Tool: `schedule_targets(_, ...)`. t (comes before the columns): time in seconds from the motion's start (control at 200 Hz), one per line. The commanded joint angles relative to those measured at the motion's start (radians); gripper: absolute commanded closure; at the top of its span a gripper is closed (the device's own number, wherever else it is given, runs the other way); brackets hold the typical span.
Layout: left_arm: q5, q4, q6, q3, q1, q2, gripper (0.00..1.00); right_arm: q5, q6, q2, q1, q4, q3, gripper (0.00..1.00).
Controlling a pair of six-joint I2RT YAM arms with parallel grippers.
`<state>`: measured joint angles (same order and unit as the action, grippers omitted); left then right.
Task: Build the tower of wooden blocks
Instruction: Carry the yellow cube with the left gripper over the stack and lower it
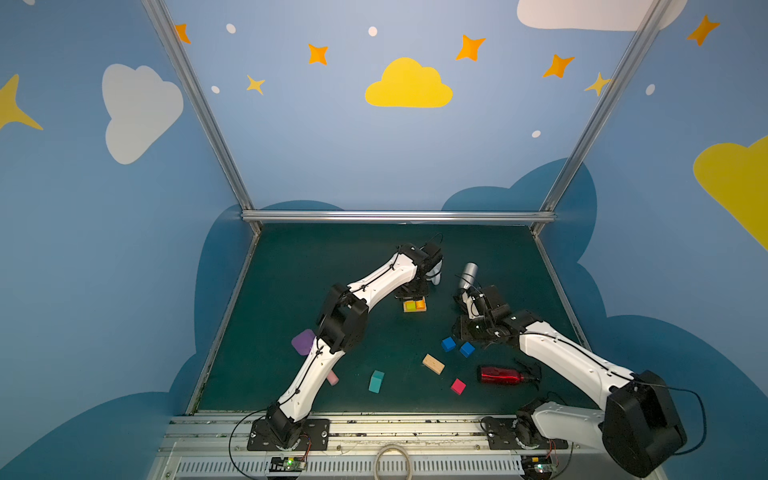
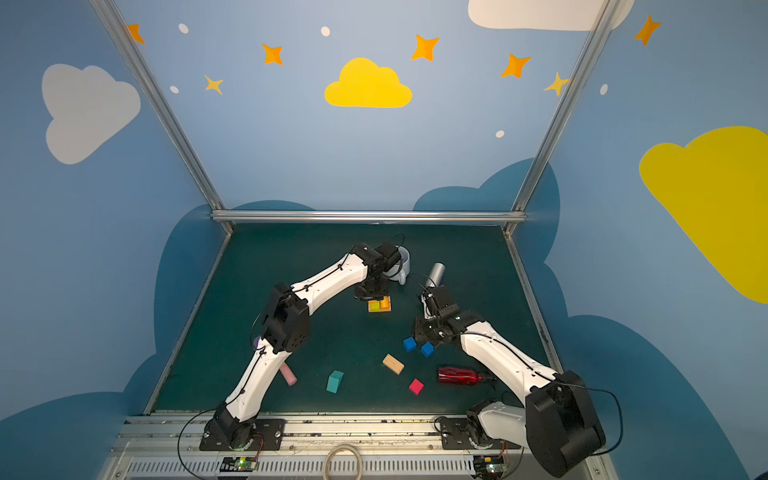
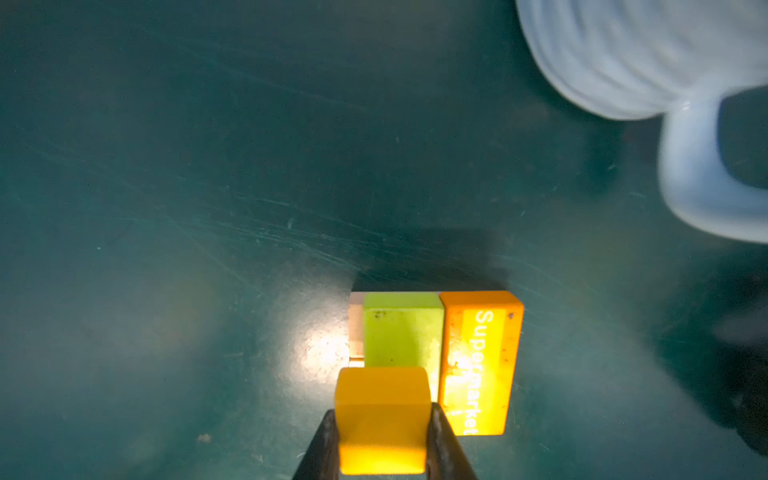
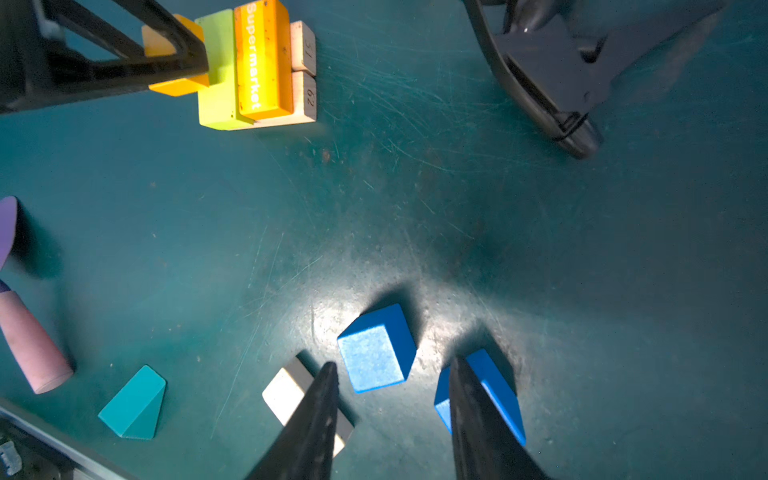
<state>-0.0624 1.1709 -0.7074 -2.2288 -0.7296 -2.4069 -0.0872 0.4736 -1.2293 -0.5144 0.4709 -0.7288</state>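
Table (image 1: 291, 266), dark green, bears everything. The left arm (image 1: 374, 282) crosses it, hiding part of the purple spatula (image 1: 303, 341) and of the white mug (image 2: 403, 264) just behind the tower (image 1: 414, 306). A red bottle (image 1: 500, 375) lies near the right arm (image 1: 561, 353). The tower is a yellow-green bar (image 3: 401, 332) and an orange bar (image 3: 478, 361) side by side on tan bars (image 4: 305, 83). The left gripper (image 3: 382, 413) clamps an orange cube (image 3: 380, 395) over the yellow-green bar. The right gripper (image 4: 392, 363), jaws apart and empty, hangs above two blue cubes (image 1: 448, 344). Nearer lie a tan bar (image 1: 433, 364), teal piece (image 1: 376, 381), pink cube (image 1: 458, 386).
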Motion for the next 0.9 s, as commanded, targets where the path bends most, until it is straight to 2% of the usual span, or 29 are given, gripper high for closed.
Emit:
schedule_targets(0.0, -0.013, 0.034, -0.01, -0.025, -0.001, -0.033, 0.75, -0.013, -0.001, 0.009, 0.006, -0.016, 0.012, 0.57)
schedule_targets(0.526, -0.007, 0.042, -0.008, -0.059, -0.001, -0.057, 0.73, -0.025, 0.007, 0.006, 0.017, -0.025, 0.025, 0.57)
schedule_targets(0.891, 0.003, 0.038, -0.012, -0.06, -0.003, -0.058, 0.67, -0.031, 0.007, -0.005, 0.02, -0.032, 0.028, 0.57)
